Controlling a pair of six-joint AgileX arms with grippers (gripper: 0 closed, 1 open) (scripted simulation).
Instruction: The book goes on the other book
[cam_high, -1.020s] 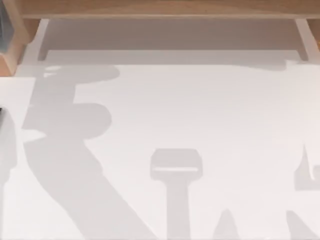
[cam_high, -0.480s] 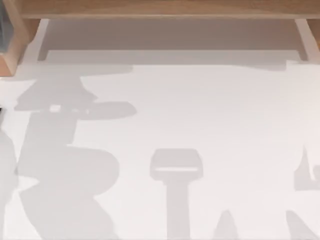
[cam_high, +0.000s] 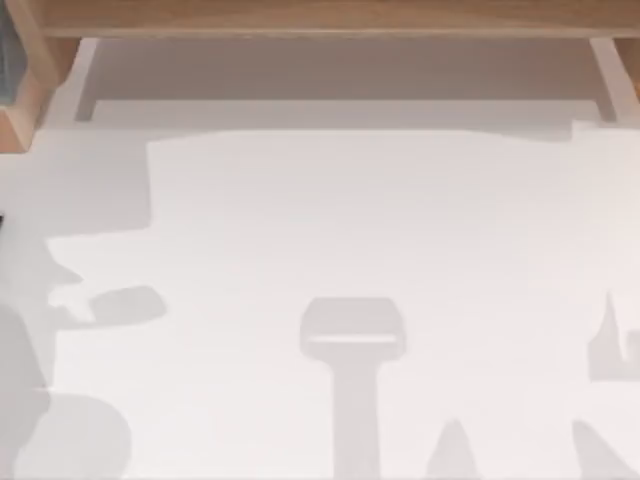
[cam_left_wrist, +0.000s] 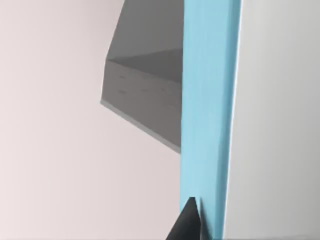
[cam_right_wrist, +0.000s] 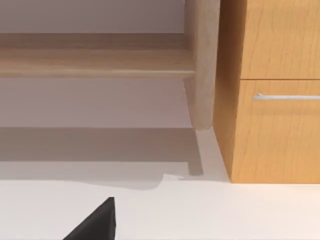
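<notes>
In the left wrist view a light blue book (cam_left_wrist: 207, 110) stands on edge right in front of the camera, its white page block (cam_left_wrist: 280, 115) beside the cover. My left gripper (cam_left_wrist: 204, 229) is shut on the book, with one dark fingertip (cam_left_wrist: 187, 225) pressed against the blue cover. A grey angular shape (cam_left_wrist: 145, 90) lies beyond it, and I cannot tell what it is. The other book is out of view. A dark part of my right gripper (cam_right_wrist: 95, 225) hangs over the white table, facing a wooden cabinet.
A wooden shelf (cam_high: 320, 20) runs along the back of the white table (cam_high: 400, 220). In the right wrist view a wooden cabinet (cam_right_wrist: 270, 100) with a metal drawer handle (cam_right_wrist: 287, 96) stands beside the shelf's flat side panel. Arm shadows fall on the table's left and front.
The left arm's shadow has slid from the table's left middle toward the left edge and front left corner. The shadows at the centre and right have not moved.
</notes>
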